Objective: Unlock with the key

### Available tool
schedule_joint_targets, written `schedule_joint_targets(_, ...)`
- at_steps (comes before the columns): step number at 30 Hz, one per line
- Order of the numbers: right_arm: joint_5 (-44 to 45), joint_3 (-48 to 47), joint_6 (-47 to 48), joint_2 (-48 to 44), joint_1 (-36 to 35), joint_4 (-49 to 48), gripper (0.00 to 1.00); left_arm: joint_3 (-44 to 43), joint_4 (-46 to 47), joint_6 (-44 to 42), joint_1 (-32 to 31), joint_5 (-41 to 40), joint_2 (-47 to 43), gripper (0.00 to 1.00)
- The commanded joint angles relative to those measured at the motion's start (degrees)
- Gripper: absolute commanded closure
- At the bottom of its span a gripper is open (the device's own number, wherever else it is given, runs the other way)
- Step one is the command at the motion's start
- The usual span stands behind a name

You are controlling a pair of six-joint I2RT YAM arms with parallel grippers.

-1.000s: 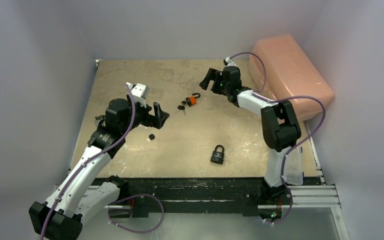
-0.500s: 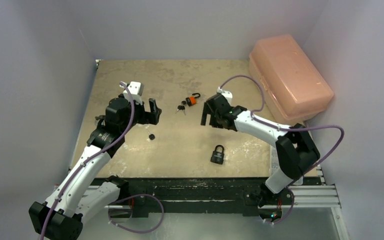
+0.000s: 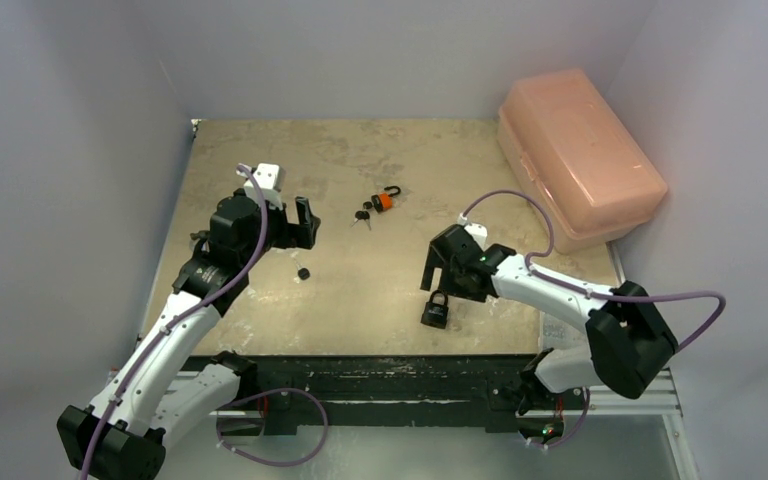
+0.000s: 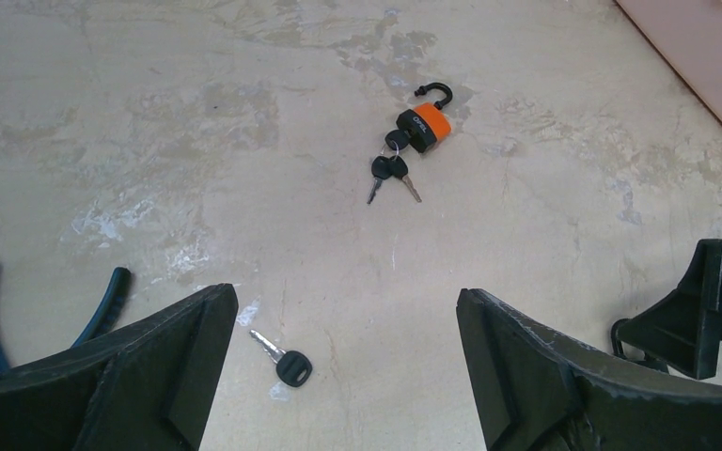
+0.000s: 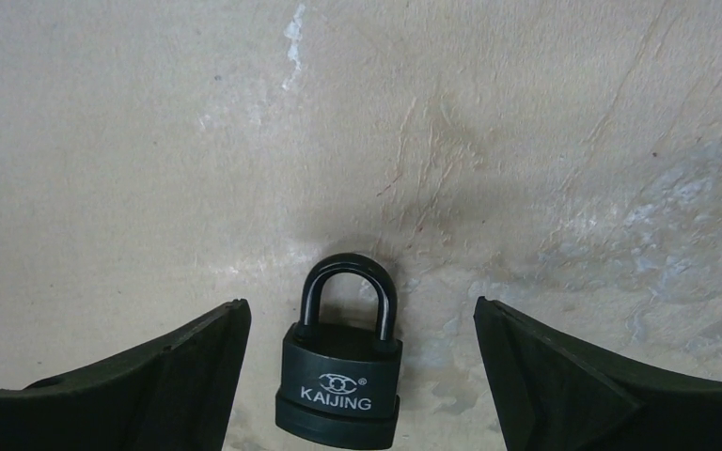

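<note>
- The right gripper [image 5: 357,315], wide open and empty, hovers over the black padlock [image 5: 340,381], which lies shut on the worktop [image 5: 132,132].
- The left gripper [image 4: 345,299], open and empty, hovers near the loose key [image 4: 283,363].
- This looks like the reaching stage; next, each gripper needs to lower and close.

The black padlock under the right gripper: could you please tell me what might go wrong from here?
1. The black padlock lies flat under the open right gripper; closing could slide it rather than lift it.
2. The loose key is small and lies flat; the open left gripper may flick it away.
3. The keys at the orange padlock could be picked by mistake.
</note>
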State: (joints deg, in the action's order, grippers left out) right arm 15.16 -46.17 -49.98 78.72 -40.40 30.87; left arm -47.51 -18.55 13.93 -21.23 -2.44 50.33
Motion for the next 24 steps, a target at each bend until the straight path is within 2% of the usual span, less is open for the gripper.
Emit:
schedule_joint_targets(1,-2.14,1.98,-2.48,0.41,-1.24,-1.55,0.02,-2.42,1.05,0.26,0.49,-0.89,-0.93,0.06)
schedule_joint_targets(6,-2.17,1.68,-3.16,3.22,-3.55,-1.14,0.05,-2.50,1.06,0.19,0.49,-0.88,-0.76,0.06)
schedule_joint_targets(11,-2.54,1.66,-3.63,4.53,-5.46,-1.47,0.15,-2.42,1.05,0.22,0.49,-1.06,-0.75,0.07)
schedule_joint_targets(18,-3.56,1.71,-3.49,4.73,-6.18,-3.39,0.61,-2.52,1.03,0.22,0.58,-1.24,-0.89,0.07)
schedule_joint_targets(21,-5.21,0.92,-2.40,5.46,-6.18,-5.05,0.84,-2.50,1.00,0.22,0.66,-1.25,-0.84,0.07)
schedule_joint_targets(24,-7.32,-1.12,-1.54,6.33,-6.18,-6.31,1.00,-2.46,1.05,0.26,0.67,-1.19,-0.82,0.07)
